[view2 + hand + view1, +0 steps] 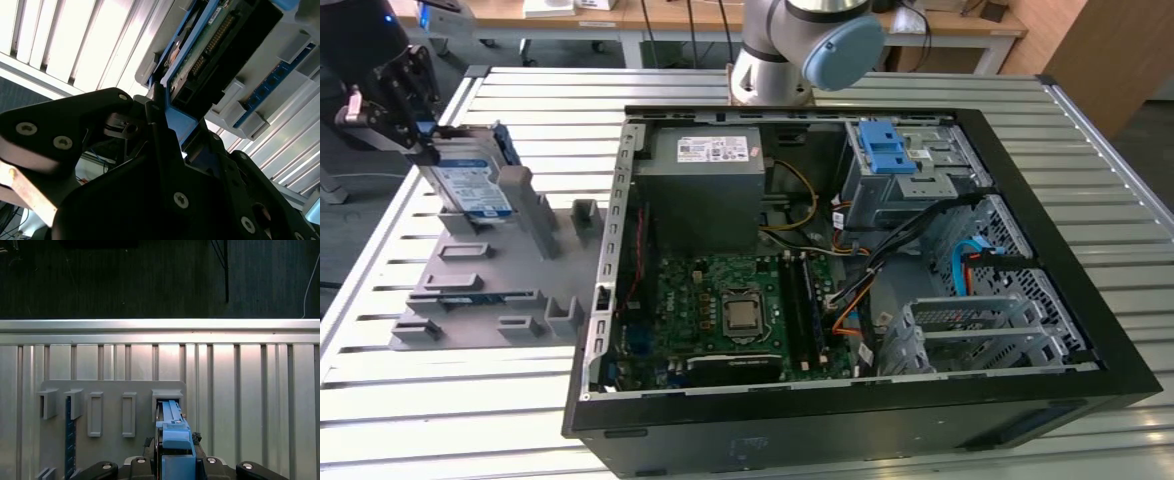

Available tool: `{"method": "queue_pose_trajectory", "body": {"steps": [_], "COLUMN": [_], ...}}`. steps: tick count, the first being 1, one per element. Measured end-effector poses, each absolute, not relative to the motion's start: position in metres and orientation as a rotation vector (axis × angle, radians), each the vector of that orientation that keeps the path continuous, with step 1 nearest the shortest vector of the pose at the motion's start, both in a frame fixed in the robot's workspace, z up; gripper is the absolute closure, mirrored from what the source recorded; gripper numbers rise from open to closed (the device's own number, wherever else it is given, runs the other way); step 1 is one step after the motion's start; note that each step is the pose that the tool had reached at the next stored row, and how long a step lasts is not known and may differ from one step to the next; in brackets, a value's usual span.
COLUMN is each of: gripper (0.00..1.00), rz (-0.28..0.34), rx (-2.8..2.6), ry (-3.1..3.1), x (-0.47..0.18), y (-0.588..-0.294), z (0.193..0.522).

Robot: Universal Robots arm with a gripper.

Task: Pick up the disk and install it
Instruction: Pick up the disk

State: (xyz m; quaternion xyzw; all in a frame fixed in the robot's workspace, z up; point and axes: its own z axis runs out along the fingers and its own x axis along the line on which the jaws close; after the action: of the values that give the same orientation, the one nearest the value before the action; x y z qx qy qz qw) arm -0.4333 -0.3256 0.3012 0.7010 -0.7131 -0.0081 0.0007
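The disk, a silver drive with a blue-and-white label in a blue carrier, stands on edge in a slot of the grey holder at the exterior view's left, on the slatted table. My gripper is at its upper end, shut on the carrier. In the first wrist view the blue carrier edge runs between the fingers and reaches into a holder slot. In the second wrist view the black fingers clamp the blue frame, with the disk's circuit-board side beyond them.
An open black computer case lies to the exterior view's right of the holder, with a metal drive bay topped by a blue latch and a grey power-supply box. The arm's base stands behind the case. A blue strip sits in another holder slot.
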Motion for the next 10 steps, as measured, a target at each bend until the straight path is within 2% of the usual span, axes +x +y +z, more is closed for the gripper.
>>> {"method": "queue_pose_trajectory", "body": {"steps": [10], "gripper": [0.64], "rz": [-0.025], "rx": [2.201], "ry": [-2.239], "x": [-0.4333], "y": [-0.3256], "z": [0.3038]}}
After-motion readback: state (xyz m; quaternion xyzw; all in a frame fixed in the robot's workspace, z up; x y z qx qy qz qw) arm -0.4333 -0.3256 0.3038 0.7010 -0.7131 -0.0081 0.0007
